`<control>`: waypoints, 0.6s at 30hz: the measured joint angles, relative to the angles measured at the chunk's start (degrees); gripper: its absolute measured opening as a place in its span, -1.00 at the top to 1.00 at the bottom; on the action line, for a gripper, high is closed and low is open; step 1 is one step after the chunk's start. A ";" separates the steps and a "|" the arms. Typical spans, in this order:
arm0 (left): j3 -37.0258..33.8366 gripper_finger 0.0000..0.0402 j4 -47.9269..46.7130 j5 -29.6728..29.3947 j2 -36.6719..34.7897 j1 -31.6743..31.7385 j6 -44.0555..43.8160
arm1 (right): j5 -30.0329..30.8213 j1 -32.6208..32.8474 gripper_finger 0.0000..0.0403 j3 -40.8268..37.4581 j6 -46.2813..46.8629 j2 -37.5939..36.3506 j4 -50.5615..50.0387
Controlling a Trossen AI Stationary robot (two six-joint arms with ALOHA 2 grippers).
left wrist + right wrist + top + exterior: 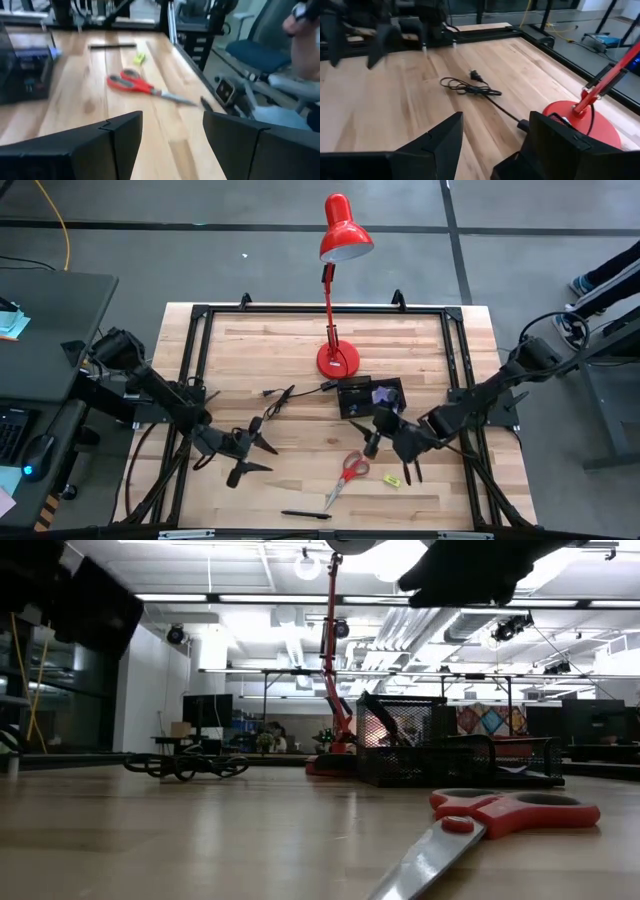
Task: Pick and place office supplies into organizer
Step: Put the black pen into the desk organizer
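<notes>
From above, a wooden worktop (pixel 300 350) holds a black organizer (pixel 358 396) just in front of a red lamp's round base (pixel 337 360), with a purple sticky-note pad (pixel 381 394) inside it. The right hand (pixel 392 438) hovers beside the organizer's near edge, fingers spread and empty. Red-handled scissors (pixel 347 473), a small yellow-green piece (pixel 392 479) and a black pen (pixel 305 514) lie nearer the front edge (all outside the organizer). The left hand (pixel 247 458) hangs spread at centre-left. At table height, the scissors (pixel 480 825) lie in front of the mesh organizer (pixel 450 758). The left wrist camera shows spread fingers (pixel 120 137) facing the scissors (pixel 137 85). The right wrist camera shows spread fingers (pixel 442 140), a coiled cable (pixel 470 87) and the lamp's base (pixel 582 120).
</notes>
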 joint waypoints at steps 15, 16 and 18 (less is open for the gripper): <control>10.41 -0.01 10.25 0.94 25.51 -4.21 -7.88 | 4.57 4.66 -0.09 0.00 5.26 0.02 -4.49; 12.05 -0.01 10.03 1.35 26.45 -5.17 -7.49 | 4.56 4.65 -0.09 0.00 6.31 0.02 -5.39; 14.92 -0.01 7.65 0.97 27.62 -6.90 -6.52 | 4.70 4.49 -0.09 0.00 7.61 0.04 -6.66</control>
